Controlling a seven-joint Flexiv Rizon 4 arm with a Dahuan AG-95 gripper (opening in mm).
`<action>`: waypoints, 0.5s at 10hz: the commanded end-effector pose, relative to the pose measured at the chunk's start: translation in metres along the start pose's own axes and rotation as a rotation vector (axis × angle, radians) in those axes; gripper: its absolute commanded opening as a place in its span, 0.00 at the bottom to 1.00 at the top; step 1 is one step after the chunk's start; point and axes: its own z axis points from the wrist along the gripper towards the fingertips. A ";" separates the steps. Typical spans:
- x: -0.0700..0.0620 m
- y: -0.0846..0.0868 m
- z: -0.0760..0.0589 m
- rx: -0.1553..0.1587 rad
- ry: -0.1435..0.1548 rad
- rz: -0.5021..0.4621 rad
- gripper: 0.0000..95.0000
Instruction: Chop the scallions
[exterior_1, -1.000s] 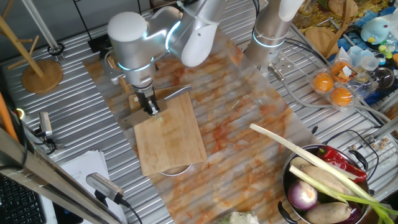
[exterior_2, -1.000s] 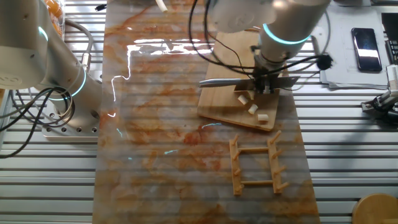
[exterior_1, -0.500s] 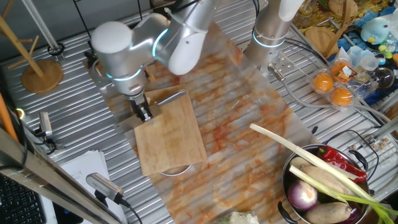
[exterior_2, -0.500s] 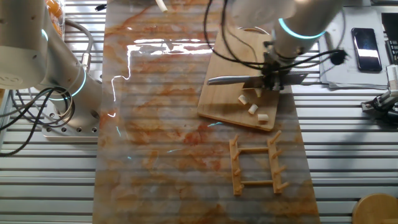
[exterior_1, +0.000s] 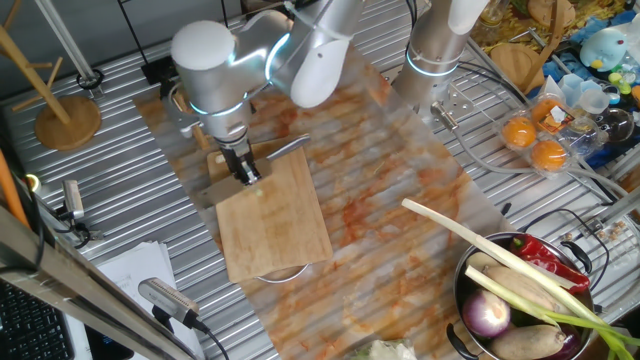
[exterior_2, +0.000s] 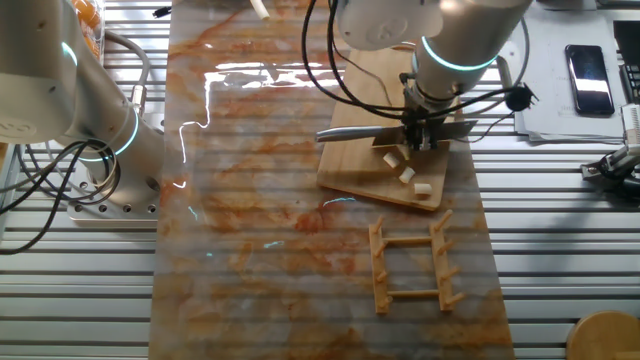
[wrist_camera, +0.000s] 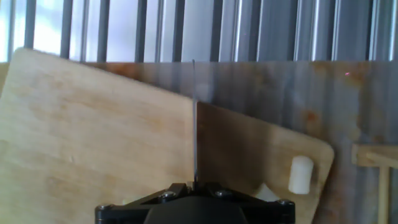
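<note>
Three short cream scallion chunks (exterior_2: 407, 175) lie near the corner of the wooden cutting board (exterior_2: 375, 165). My gripper (exterior_2: 420, 137) is shut on the spine of a knife blade, with the blade (exterior_2: 355, 130) upright over the board just beside the chunks. In the first fixed view the gripper (exterior_1: 243, 172) stands at the board's (exterior_1: 275, 220) far corner, and the arm hides most of the chunks. The hand view shows the blade (wrist_camera: 194, 130) edge-on above the board (wrist_camera: 93, 137), with one scallion chunk (wrist_camera: 301, 174) to its right.
A wooden rack (exterior_2: 410, 262) lies just past the board. A metal bowl (exterior_1: 462, 285) at the front right holds a purple onion (exterior_1: 487, 315), a long leek (exterior_1: 480, 245) and red peppers. A second arm's base (exterior_1: 435, 60) stands behind. A phone (exterior_2: 585, 65) rests beside the board.
Half a second ago the gripper and knife were shifted away from the chunks toward the board's edge. They are now back over the board beside the chunks, where they stood a second ago.
</note>
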 end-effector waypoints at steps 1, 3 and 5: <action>0.000 0.000 0.049 -0.005 -0.016 0.003 0.00; -0.011 0.002 0.053 0.023 -0.019 0.005 0.00; -0.019 0.000 0.065 0.023 -0.016 0.009 0.00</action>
